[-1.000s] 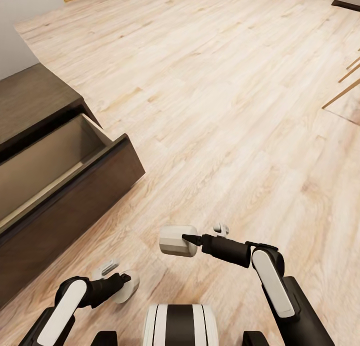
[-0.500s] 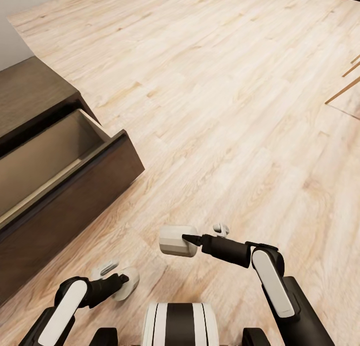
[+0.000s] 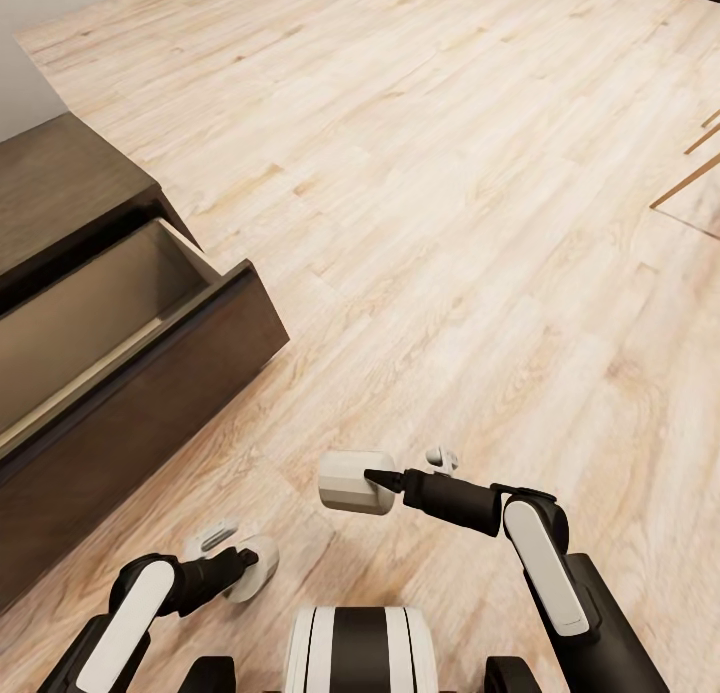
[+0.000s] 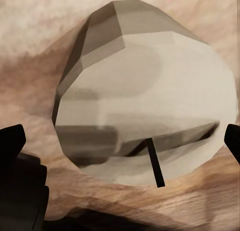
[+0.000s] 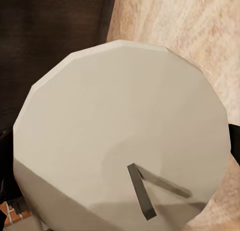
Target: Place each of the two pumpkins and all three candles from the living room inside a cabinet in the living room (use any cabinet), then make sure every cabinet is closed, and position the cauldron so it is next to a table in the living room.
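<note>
Nothing here carries any writing, label, brand mark or number that can be read from where I stand.

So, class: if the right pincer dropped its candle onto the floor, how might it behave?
The candle is a stubby, faceted cylinder, so on its side it would probably roll a little across the wood floor. Landing on its broad flat end, it likely stays put. It looks rigid, and its smooth sides may be slippery in the right pincer.
</note>
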Motion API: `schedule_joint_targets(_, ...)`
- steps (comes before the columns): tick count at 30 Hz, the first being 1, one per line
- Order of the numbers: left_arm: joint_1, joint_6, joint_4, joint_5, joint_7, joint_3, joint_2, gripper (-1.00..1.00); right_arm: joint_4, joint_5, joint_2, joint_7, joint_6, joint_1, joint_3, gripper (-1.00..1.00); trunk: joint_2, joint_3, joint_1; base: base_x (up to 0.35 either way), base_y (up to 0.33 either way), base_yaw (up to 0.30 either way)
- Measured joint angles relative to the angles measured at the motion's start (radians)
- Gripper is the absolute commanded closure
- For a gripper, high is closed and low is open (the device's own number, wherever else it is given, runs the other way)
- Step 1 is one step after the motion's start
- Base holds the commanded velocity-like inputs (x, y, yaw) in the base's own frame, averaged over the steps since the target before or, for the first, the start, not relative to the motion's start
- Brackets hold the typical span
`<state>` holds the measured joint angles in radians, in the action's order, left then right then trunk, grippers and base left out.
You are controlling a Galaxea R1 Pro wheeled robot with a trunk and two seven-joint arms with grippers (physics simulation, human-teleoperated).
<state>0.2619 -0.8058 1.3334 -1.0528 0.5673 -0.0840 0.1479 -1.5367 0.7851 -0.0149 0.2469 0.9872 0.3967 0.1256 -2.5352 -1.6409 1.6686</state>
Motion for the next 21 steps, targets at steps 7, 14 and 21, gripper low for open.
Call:
schedule_joint_targets(7, 0.0, -0.001, 0.004, -0.001, -0.013, 0.0, 0.001, -1.0, 0.0, 0.0, 0.0, 0.0, 0.0, 0.0, 0.0, 1.0, 0.0, 0.0, 0.0, 0.0, 0.0, 0.0)
schedule_joint_targets(14, 0.0, 0.0, 0.0, 0.003, -0.07, -0.001, 0.006, -1.0, 0.0, 0.0, 0.0, 0.0, 0.0, 0.0, 0.0, 1.0, 0.0, 0.0, 0.0, 0.0, 0.0, 0.0)
schedule_joint_targets(21, 0.0, 0.001, -0.003, 0.007, -0.064, 0.0, 0.005, -1.0, 0.0, 0.0, 0.0, 0.0, 0.0, 0.0, 0.0, 1.0, 0.0, 0.0, 0.0, 0.0, 0.0, 0.0)
